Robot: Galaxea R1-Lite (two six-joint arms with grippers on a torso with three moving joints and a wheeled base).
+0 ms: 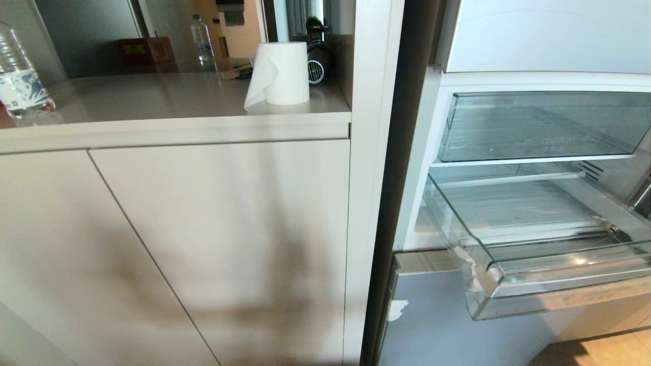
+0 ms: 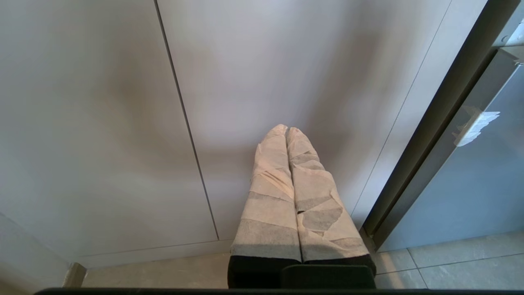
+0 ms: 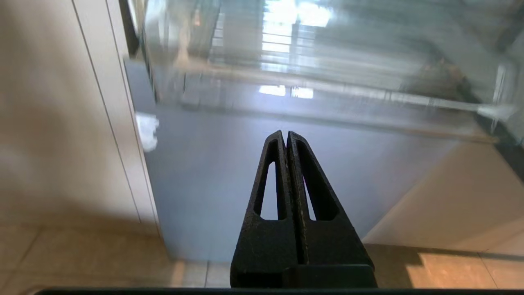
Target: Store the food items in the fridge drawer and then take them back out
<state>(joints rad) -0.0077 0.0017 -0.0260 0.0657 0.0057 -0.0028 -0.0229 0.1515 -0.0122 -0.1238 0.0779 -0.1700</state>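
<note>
While neither arm shows from the head, the right gripper (image 3: 286, 137), fingers pressed together and empty, hangs in front of the blurred fridge drawer (image 3: 327, 61), and the tape-wrapped left gripper (image 2: 287, 131) is likewise closed.

The head view looks forward and down from high up, taking in the surface (image 1: 168, 96) and cabinet doors (image 1: 218, 244) on the left and the open fridge with its pulled-out fridge drawer (image 1: 534, 284) on the right. The left wrist view faces the cabinet doors low down, close to the floor (image 2: 450, 266). The right wrist view looks forward and down at the drawer and the floor. All three views share the grey fridge front (image 1: 457, 325).
</note>
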